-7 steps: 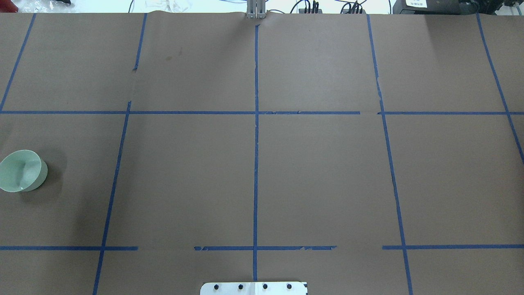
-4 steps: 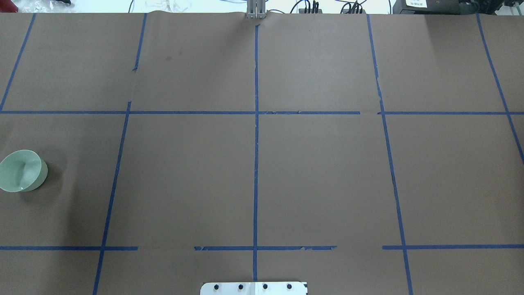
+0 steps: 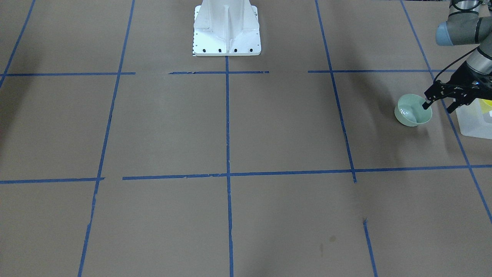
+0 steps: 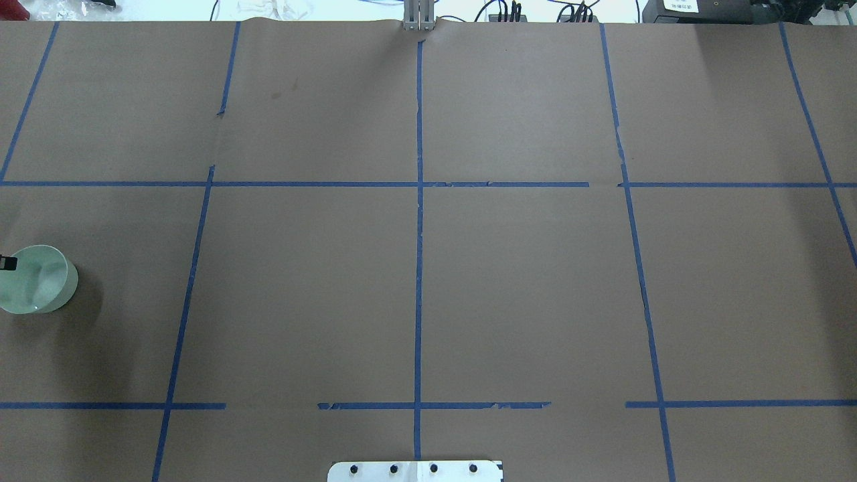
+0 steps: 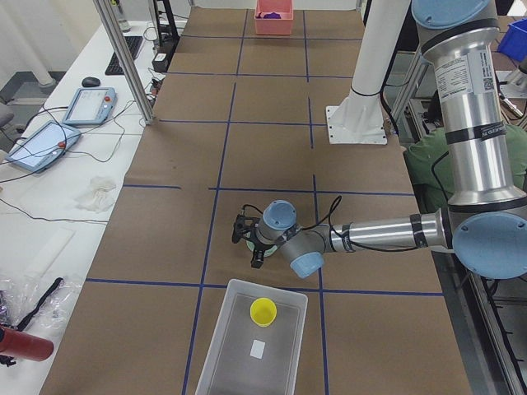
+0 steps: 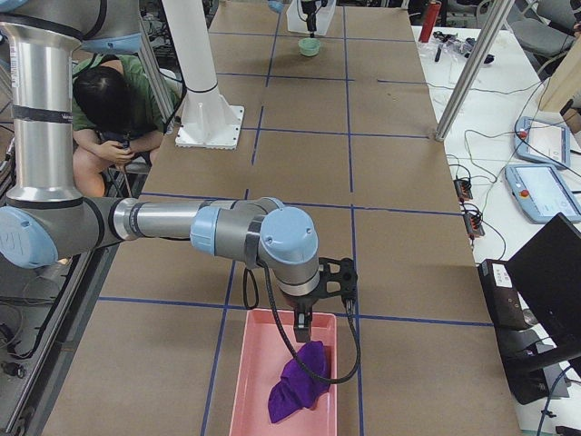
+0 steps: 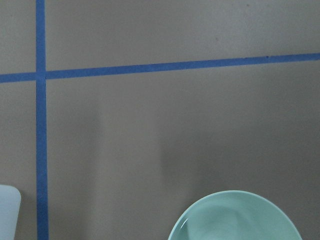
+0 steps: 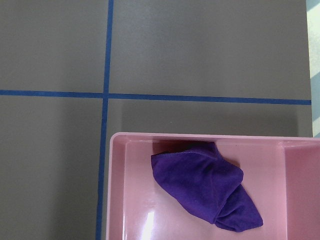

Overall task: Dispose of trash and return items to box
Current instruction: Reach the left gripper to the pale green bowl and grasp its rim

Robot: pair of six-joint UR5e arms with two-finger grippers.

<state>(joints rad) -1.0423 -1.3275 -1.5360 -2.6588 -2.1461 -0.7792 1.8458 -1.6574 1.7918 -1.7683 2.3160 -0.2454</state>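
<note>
Exterior front-facing: box (image 3: 474, 125) w/ yellow cup (image 3: 487, 103) beside green bowl (image 3: 409, 115); left claw (image 3: 441, 104) spread, finger (image 3: 426, 104) at bowl rim; right claw (image 6: 304, 327): can't tell.

Left end: bowl (image 3: 411, 111) and bin (image 3: 474, 125) stand near each other, with a narrow strip of bare paper between them. My left pincer (image 3: 440, 104) hangs there, fingers spread. One tip is over the bowl's hollow, the other outside its wall on the bin side.

Bin is open on top. Cup (image 5: 263, 311) stands upright inside, near the short wall on the bowl's side; the rest of the floor is free.

Middle of table (image 4: 535, 288): open paper, broad passage. Only my pedestal (image 3: 226, 34) at my edge and a metal post (image 4: 418, 17) at the far edge stand in the way.

Right end: right pincer (image 6: 304, 329) hangs above the pink tray (image 6: 243, 391). Purple cloth (image 8: 200, 187) takes up part of it, with bare floor alongside.
</note>
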